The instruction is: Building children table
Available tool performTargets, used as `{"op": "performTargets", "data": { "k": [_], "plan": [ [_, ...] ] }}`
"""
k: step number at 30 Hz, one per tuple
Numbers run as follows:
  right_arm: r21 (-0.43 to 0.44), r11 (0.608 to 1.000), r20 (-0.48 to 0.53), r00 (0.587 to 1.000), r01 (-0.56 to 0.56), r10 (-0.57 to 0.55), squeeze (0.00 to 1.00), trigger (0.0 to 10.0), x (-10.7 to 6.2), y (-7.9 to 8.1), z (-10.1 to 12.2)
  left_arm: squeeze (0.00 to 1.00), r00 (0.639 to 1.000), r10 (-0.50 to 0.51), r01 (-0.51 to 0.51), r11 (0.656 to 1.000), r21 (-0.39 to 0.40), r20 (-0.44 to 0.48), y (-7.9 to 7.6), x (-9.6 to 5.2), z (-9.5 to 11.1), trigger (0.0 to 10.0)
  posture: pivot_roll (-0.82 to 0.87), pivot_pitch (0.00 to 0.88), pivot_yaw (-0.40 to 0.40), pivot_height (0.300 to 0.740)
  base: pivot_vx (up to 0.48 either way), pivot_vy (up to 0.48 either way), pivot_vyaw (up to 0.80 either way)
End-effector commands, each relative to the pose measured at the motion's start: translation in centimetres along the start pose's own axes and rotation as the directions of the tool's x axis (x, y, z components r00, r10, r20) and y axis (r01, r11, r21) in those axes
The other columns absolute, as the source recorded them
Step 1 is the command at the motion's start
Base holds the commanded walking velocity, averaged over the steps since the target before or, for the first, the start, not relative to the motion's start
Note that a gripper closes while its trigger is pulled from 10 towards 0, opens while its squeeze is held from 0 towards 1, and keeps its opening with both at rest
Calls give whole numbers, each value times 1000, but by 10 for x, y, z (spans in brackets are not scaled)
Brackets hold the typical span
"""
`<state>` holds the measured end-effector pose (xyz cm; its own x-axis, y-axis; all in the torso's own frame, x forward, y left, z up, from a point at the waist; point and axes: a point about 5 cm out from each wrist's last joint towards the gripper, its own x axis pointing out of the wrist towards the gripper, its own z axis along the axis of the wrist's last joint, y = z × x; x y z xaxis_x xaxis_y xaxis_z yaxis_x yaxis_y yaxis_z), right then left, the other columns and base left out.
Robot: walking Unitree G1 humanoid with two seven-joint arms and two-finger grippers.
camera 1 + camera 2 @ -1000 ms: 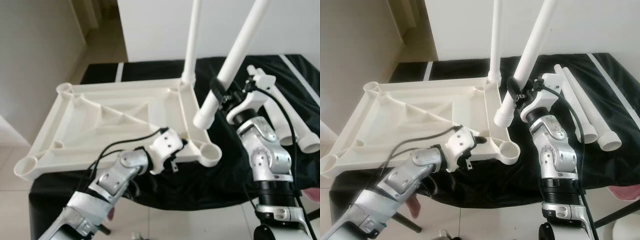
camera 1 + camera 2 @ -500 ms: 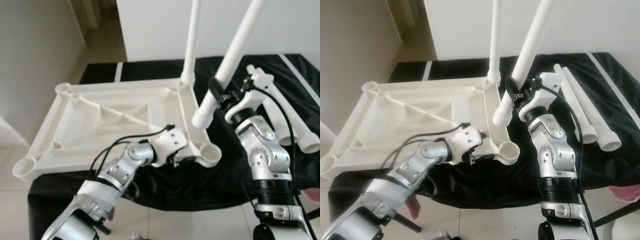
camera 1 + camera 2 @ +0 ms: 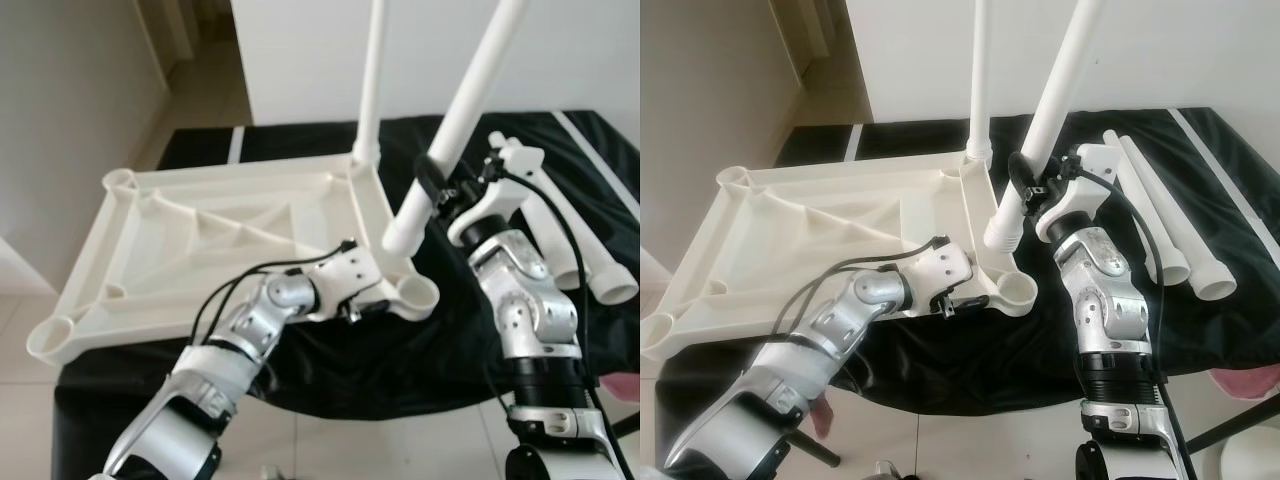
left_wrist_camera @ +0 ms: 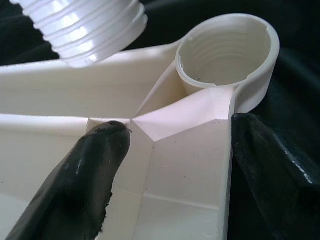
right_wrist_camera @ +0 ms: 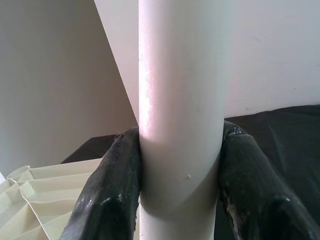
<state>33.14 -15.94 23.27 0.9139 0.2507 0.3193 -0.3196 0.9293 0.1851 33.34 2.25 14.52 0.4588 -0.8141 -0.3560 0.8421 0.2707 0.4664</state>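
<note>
The white tabletop (image 3: 200, 240) lies upside down on a black-covered table. One white leg (image 3: 370, 80) stands screwed into its far right corner. My right gripper (image 3: 440, 190) is shut on a second leg (image 3: 455, 110), which it holds tilted. That leg's threaded end (image 4: 85, 25) hovers just above and beside the near right corner socket (image 3: 416, 295). My left gripper (image 3: 365, 302) is open at that corner. One of its fingers (image 4: 95, 170) rests inside the tabletop and the other (image 4: 270, 170) lies against the outside of the rim, right by the socket (image 4: 227, 50).
Two more white legs (image 3: 590, 250) lie on the black cloth (image 3: 460, 330) to the right of my right arm. A white wall stands behind the table. Pale tiled floor (image 3: 30, 420) lies to the left and in front.
My left gripper has slid along the near rim to the right corner and now straddles the rim by the socket. The tabletop has shifted a little to the left. The held leg has barely moved.
</note>
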Motion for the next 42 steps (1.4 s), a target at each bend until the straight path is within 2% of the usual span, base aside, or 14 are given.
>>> {"op": "performTargets", "data": {
  "k": [1,3,6,7,17,21,22,24,26,31,34,36,38,42],
  "plan": [
    [-4,1000,29,1000,-8,8,0,10000,3,3,5,0,827,560,-559,829,32,-61,30,-11,-12,10000,-34,24,24,740,0,0,0],
    [-6,1000,27,1000,-9,10,0,10000,2,3,4,0,786,614,-609,789,85,-68,36,-10,-10,10000,-38,20,27,740,0,0,0],
    [-7,1000,26,1000,-10,10,0,10000,2,3,4,0,770,634,-627,772,104,-69,38,-9,-9,10000,-38,20,27,740,0,0,0],
    [-10,1000,24,1000,-9,10,0,10000,2,3,4,0,738,672,-661,738,132,-64,41,-9,-7,10000,-40,19,30,740,0,0,0],
    [-20,1000,13,1000,-2,2,0,10000,-3,2,-1,0,712,700,-689,712,134,-58,39,-6,-6,10000,-47,15,38,740,0,0,0],
    [-22,1000,13,1000,-1,1,0,10000,-4,2,-1,0,719,693,-683,719,133,-56,38,-6,-6,10000,-46,15,36,740,0,0,0],
    [-31,1000,15,1000,1,0,0,10000,-6,2,-1,0,752,657,-651,753,93,-52,35,-4,-5,10000,-45,15,36,740,0,0,0],
    [-49,999,28,1000,13,-12,0,10000,-14,2,-1,0,858,514,-512,857,-61,4,23,-3,0,10000,-42,16,33,740,0,0,0],
    [-54,998,30,999,26,-24,0,10000,-21,2,-3,0,901,430,-417,894,-161,55,15,-5,2,10000,-43,17,33,740,0,0,0],
    [-51,998,19,999,36,-35,0,10000,-27,2,-6,0,904,418,-396,898,-193,90,12,-9,3,10000,-46,17,32,740,0,0,0],
    [-48,998,10,999,44,-44,0,10000,-33,3,-8,0,922,343,-301,926,-226,178,0,-14,7,10000,-48,15,31,740,0,0,0],
    [-48,998,8,999,43,-43,0,10000,-35,4,-9,0,928,305,-261,942,-209,215,-5,-16,10,10000,-47,16,29,740,0,0,0],
    [-50,998,2,999,38,-38,0,10000,-38,5,-10,0,940,215,-159,963,-217,266,-17,-19,12,10000,-45,15,28,740,0,0,0],
    [-52,998,-4,999,38,-38,0,10000,-43,6,-11,0,945,124,-49,968,-245,302,-29,-24,12,10000,-42,13,24,740,0,0,0]
  ]
}}
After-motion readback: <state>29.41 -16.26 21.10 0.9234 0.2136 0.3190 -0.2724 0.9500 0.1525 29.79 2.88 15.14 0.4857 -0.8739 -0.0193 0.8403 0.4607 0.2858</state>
